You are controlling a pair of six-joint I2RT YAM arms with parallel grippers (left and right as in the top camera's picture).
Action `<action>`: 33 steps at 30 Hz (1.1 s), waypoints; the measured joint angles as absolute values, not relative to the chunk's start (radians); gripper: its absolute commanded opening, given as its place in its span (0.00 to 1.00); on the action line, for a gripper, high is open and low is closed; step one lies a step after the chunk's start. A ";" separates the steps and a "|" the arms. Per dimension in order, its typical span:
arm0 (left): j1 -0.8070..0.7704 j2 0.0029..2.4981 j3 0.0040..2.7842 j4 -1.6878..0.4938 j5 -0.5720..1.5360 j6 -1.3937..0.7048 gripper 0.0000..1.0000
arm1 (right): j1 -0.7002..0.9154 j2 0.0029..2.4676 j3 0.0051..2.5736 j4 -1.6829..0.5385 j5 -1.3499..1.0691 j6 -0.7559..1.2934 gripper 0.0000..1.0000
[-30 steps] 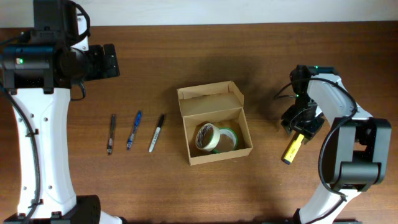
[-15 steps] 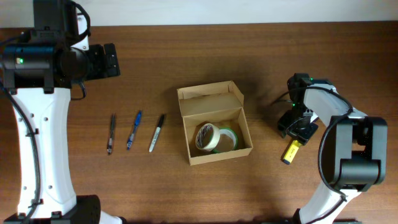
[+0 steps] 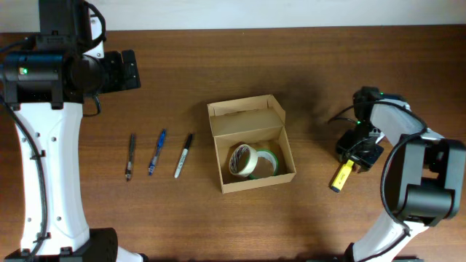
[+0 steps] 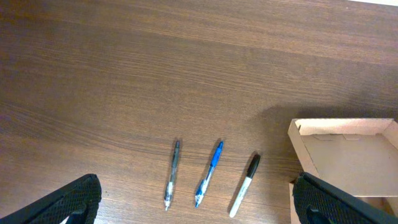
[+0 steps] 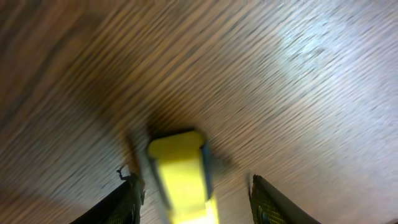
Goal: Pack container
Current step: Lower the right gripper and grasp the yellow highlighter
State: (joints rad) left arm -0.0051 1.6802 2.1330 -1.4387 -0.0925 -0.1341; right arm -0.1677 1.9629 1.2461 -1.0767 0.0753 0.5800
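The container (image 3: 251,145) is an open tan cardboard box at the table's middle, lid flap folded back, with two rolls of tape (image 3: 251,161) inside. It also shows in the left wrist view (image 4: 348,149). A yellow highlighter (image 3: 341,176) lies on the table to the right of the box. My right gripper (image 3: 357,149) is open, low over the highlighter's upper end; the highlighter (image 5: 183,180) sits between the fingers, which stand apart from it. My left gripper (image 4: 193,218) is open and empty, high over the table's left.
Three pens lie in a row left of the box: a dark pen (image 3: 130,156), a blue pen (image 3: 156,151) and a black-capped white marker (image 3: 183,154). They also show in the left wrist view (image 4: 211,174).
My right gripper moved down toward the highlighter's upper end. The highlighter stays on the table. The left arm has not moved.
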 measured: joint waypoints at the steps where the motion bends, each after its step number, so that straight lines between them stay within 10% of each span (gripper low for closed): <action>1: -0.005 1.680 2.133 -1.438 -0.093 -0.134 0.99 | -0.178 1.963 1.245 -1.074 0.068 0.571 0.55; 33: -0.005 1.680 2.133 -1.433 -0.091 -0.134 0.99 | -0.159 1.880 1.114 -0.891 -0.065 0.530 0.50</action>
State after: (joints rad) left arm -0.0051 1.6802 2.1330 -1.4326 -0.0906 -0.1341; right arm -0.1593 1.8805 1.1141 -0.8906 -0.0650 0.5304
